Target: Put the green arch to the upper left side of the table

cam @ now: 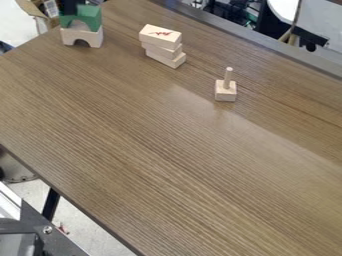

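Right by the pincer (69, 7), the green arch (91, 17) sits on the pale arch (92, 37), presumably for support (pincer wide or gripping, I can't tell).

count one green arch (93, 16) and one pale wooden arch (95, 38), making two in all; then three oblong wooden blocks (159, 37), one squarish wooden block (226, 94), one wooden peg (228, 78), one brown table (167, 150).
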You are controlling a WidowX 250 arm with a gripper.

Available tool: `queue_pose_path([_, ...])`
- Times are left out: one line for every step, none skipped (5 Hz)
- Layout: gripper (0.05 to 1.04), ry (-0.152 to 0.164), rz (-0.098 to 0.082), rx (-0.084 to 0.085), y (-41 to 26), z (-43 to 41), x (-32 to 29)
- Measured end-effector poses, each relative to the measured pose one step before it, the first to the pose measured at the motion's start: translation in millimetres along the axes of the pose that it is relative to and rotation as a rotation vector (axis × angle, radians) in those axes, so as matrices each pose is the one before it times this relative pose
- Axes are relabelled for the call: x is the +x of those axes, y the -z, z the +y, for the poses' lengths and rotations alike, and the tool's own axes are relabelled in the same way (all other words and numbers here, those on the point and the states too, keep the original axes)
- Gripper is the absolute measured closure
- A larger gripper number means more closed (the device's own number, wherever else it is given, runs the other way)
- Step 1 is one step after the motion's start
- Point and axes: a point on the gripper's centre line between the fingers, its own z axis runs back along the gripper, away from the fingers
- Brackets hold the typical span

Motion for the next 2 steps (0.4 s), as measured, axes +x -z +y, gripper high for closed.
queue_pose_path([0.130, -0.0108, -0.0047, -0.0169, 20.18, -2.17, 7.43])
queue_pose_path([0.379, -0.0263, -0.0031, -0.0475, 1.82, -2.77, 1.89])
